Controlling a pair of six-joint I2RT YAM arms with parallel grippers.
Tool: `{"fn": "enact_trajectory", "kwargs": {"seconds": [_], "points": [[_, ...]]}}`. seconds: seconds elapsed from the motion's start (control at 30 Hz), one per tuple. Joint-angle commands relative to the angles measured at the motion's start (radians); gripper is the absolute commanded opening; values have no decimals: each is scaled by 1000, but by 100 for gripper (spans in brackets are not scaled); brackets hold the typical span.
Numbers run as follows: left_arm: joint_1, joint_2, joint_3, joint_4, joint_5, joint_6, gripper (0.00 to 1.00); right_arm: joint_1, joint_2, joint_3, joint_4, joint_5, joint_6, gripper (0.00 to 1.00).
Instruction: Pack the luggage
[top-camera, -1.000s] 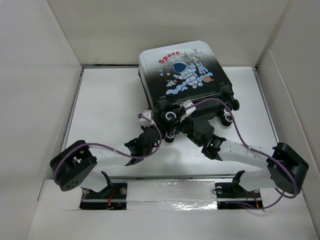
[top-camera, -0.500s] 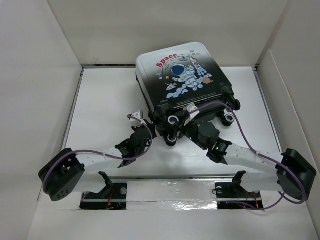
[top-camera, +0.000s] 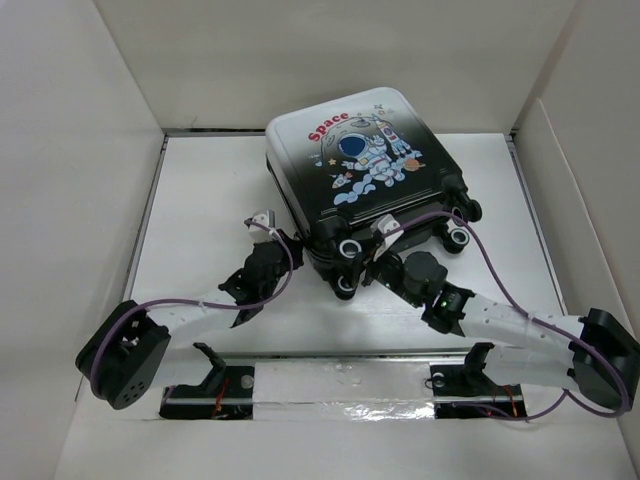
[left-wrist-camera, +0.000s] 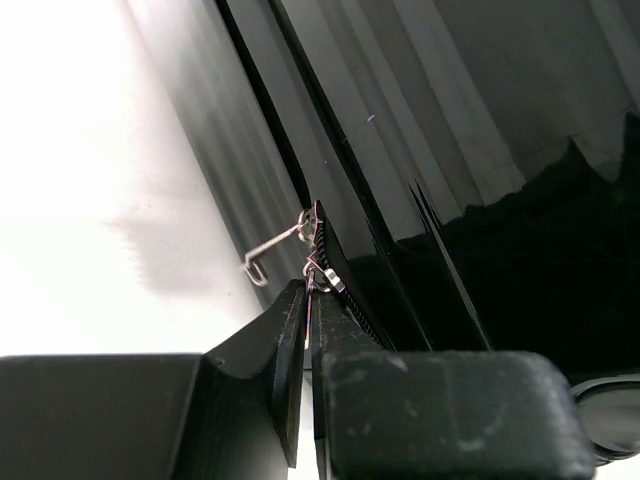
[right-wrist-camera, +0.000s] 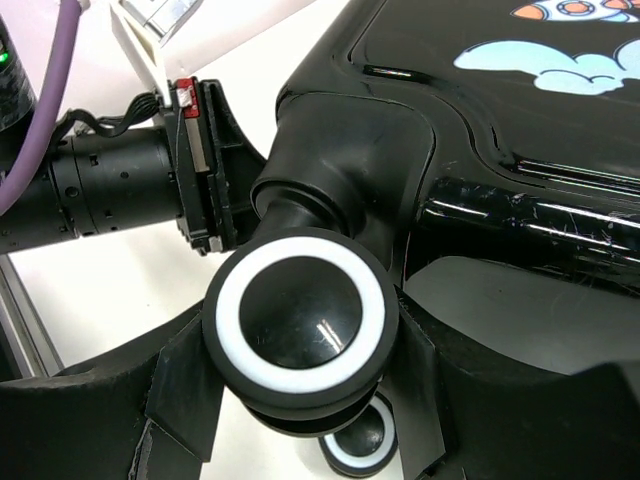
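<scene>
The luggage (top-camera: 358, 160) lies closed and flat on the table, astronaut print up, wheels toward the arms. My left gripper (top-camera: 272, 238) is at its left side edge. In the left wrist view it (left-wrist-camera: 310, 300) is shut on a metal zipper pull (left-wrist-camera: 314, 268) at the black zip line. A second pull (left-wrist-camera: 268, 252) hangs free beside it. My right gripper (top-camera: 366, 250) is at the front left corner. In the right wrist view it (right-wrist-camera: 300, 375) is shut on a black-and-white wheel (right-wrist-camera: 300, 318) of the luggage (right-wrist-camera: 500, 150), one finger on each side.
White walls (top-camera: 80, 150) box in the table on the left, back and right. A silver-taped rail (top-camera: 340, 385) runs along the near edge. Another wheel (top-camera: 458, 236) stands at the front right corner. The left arm's wrist (right-wrist-camera: 110, 190) shows close beside the held wheel.
The luggage has turned and shifted left. My left gripper has moved left and back along its side. My right arm has drawn back toward the near edge with the wheel.
</scene>
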Motion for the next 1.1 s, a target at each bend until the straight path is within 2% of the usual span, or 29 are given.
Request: {"fn": "enact_trajectory", "kwargs": {"seconds": [0.0, 0.23, 0.3, 0.33, 0.4, 0.43, 0.5, 0.57, 0.6, 0.63, 0.67, 0.7, 0.73, 0.77, 0.8, 0.83, 0.87, 0.97, 1.07], "points": [[136, 21, 46, 28, -241, 53, 0, 23, -85, 21, 117, 29, 7, 0], [182, 11, 64, -27, -252, 2, 0, 52, -69, 41, 104, 22, -1, 0], [182, -12, 63, -68, -254, -42, 20, 52, -37, 60, 105, 7, -1, 0], [182, -50, 55, -82, -243, -54, 45, 63, -22, 70, 107, 1, -3, 0], [182, -106, 43, -126, -228, -84, 64, 73, 32, 103, 116, -16, -1, 0], [182, -182, 37, -151, -215, -93, 74, 74, 47, 119, 117, -22, -4, 0], [182, -274, 22, -226, -202, -117, 75, 95, 78, 148, 130, -31, -12, 0], [182, -425, 9, -272, -157, -139, 83, 129, 121, 201, 128, -31, -30, 0], [182, -480, 8, -312, -140, -142, 84, 141, 136, 220, 125, -30, -36, 0], [182, -576, 5, -329, -110, -147, 95, 156, 168, 263, 122, -33, -41, 0], [182, -615, 5, -344, -87, -148, 98, 187, 188, 284, 117, -34, -53, 1], [182, -653, 11, -385, -71, -150, 99, 204, 207, 307, 110, -30, -59, 5], [182, -711, 27, -407, -38, -153, 99, 222, 224, 330, 98, -11, -64, 13], [182, -732, 40, -444, -21, -156, 99, 257, 251, 378, 58, 45, -72, 39], [182, -753, 52, -455, -2, -148, 99, 273, 262, 401, 26, 73, -79, 57], [182, -779, 66, -473, 34, -142, 99, 284, 268, 427, -10, 100, -90, 88], [182, -787, 104, -491, 53, -127, 99, 293, 271, 470, -92, 152, -104, 100], [182, -807, 188, -579, 102, -105, 99, 319, 229, 498, -227, 255, -159, 100], [182, -829, 268, -671, 122, -72, 99, 319, 75, 482, -298, 308, -193, 100]]}}
